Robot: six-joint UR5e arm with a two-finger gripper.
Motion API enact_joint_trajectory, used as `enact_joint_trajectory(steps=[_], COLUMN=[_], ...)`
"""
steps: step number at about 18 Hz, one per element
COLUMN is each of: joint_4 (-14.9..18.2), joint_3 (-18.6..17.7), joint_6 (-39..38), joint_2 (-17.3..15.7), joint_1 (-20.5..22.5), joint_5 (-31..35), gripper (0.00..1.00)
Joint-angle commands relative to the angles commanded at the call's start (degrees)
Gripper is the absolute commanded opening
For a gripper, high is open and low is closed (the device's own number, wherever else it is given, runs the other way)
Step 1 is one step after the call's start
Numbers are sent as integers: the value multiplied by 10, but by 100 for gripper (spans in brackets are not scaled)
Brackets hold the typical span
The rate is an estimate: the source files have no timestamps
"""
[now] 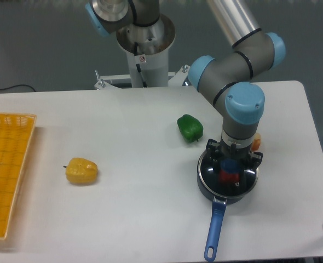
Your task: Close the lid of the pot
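The pot [206, 189] is a small black pan at the right front of the table, its long blue handle [214, 230] pointing toward the front edge. The glass lid [244, 178] with a metal rim lies over the pot, roughly level with its rim. My gripper [230, 164] points straight down over the lid's centre and is partly open around its blue knob. Something red [228, 177] shows through the glass under the knob.
A green pepper [190, 127] lies just behind and left of the pot. A yellow pepper [81, 170] sits at centre left. An orange basket [8, 164] stands at the left edge. A small orange object [255, 142] peeks out behind the gripper.
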State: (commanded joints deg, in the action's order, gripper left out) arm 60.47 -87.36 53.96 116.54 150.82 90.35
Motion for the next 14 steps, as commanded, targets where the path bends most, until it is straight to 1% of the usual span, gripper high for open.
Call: enact_joint_trajectory(steps=[14], joint_4=[-4], joint_3=[2], joint_6=[1], joint_2=[4], joint_1=[0], joint_5=[2], gripper=[64])
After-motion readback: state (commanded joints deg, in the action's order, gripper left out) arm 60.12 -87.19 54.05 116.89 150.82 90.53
